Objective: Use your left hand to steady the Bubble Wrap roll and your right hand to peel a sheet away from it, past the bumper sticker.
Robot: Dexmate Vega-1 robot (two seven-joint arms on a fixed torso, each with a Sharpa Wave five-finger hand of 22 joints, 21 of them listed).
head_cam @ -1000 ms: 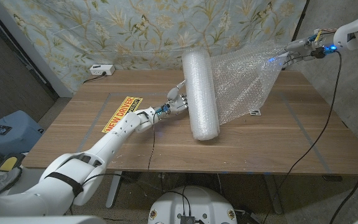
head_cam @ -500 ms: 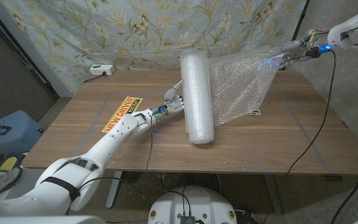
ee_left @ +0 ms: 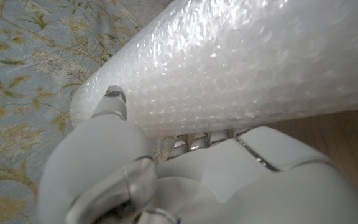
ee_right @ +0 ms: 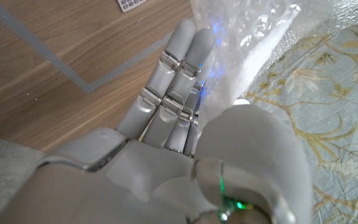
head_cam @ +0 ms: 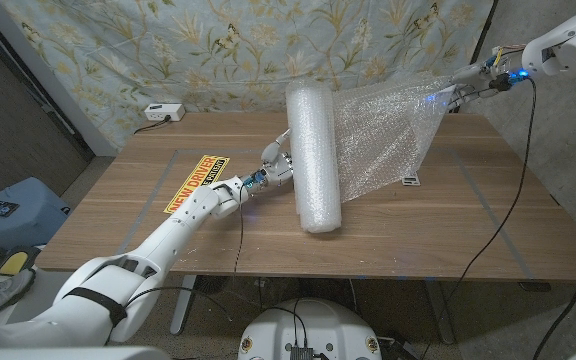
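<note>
Nearest you, your left arm is reaching in from the near left corner of the wooden table [head_cam: 448, 235], crossing just beside the bumper sticker [head_cam: 194, 184], which is lying flat on the left part of the tabletop. Your left hand [head_cam: 276, 165] is pressing against the left side of the bubble wrap roll [head_cam: 310, 150]; in the left wrist view the fingers [ee_left: 114, 102] are lying against the bumpy plastic, not wrapping around it. The roll is standing upright on end at mid-table. A sheet [head_cam: 383, 135] is fanning off its right side, lifting clear of the table toward the far right. There your right hand [head_cam: 473, 76] is holding the sheet's corner up in the air, fingers [ee_right: 179, 74] pinching the plastic. A small white tag [head_cam: 409, 180] is sitting on the wood under the sheet. At the far left edge a white power strip [head_cam: 162, 111] is resting before the floral curtain [head_cam: 168, 50].
</note>
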